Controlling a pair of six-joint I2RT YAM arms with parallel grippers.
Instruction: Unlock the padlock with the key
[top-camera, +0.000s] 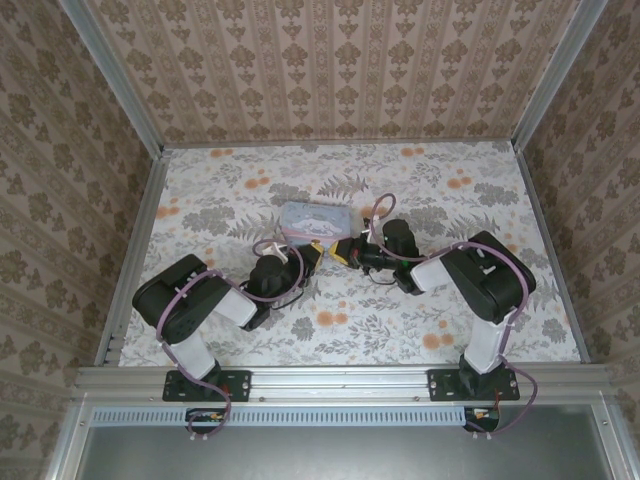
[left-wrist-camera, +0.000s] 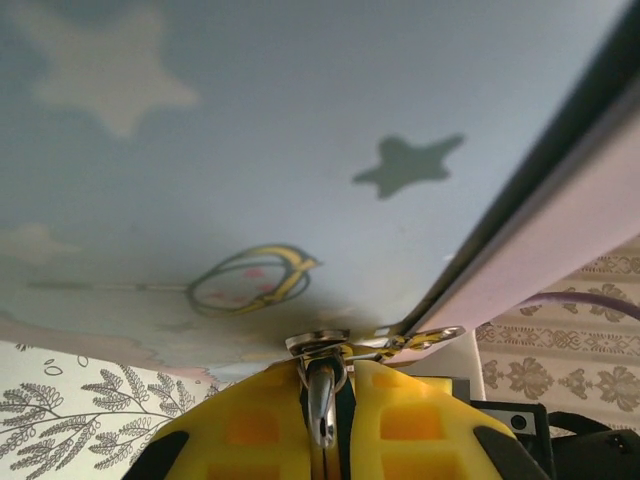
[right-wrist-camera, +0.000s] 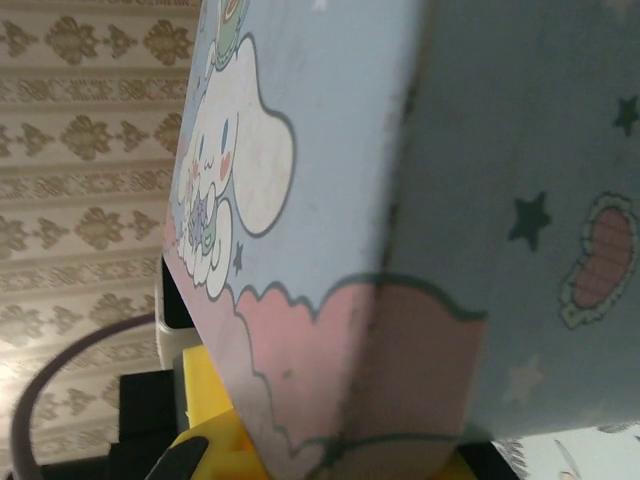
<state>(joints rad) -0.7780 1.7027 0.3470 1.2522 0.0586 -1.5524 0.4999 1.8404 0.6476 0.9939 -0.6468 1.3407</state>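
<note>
Clamping slim silver metal piece (left-wrist-camera: 320, 392), probably the key, in left gripper (left-wrist-camera: 330, 412) jaws, aimed at metal hasp (left-wrist-camera: 420, 341) of pale blue cartoon-printed tin (left-wrist-camera: 300, 150). Can't resolve tiny padlock; presumably at that hasp. Bracing tin with right gripper (top-camera: 352, 252); can't tell those jaws' state.

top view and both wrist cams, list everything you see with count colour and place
tin: one, pale blue with cartoon print, table centre
metal tab: one, silver, on the tin's edge above the left gripper
metal piece: one, silver, pinched in the left gripper; key or lock part, cannot tell
table: one, grey and orange floral cover
walls: three, beige patterned, around the table
arms: two, black and white, purple cables, near edge
left gripper: one, yellow-tipped, shut on the metal piece
right gripper: one, yellow-tipped, at the tin's near-right corner
</note>
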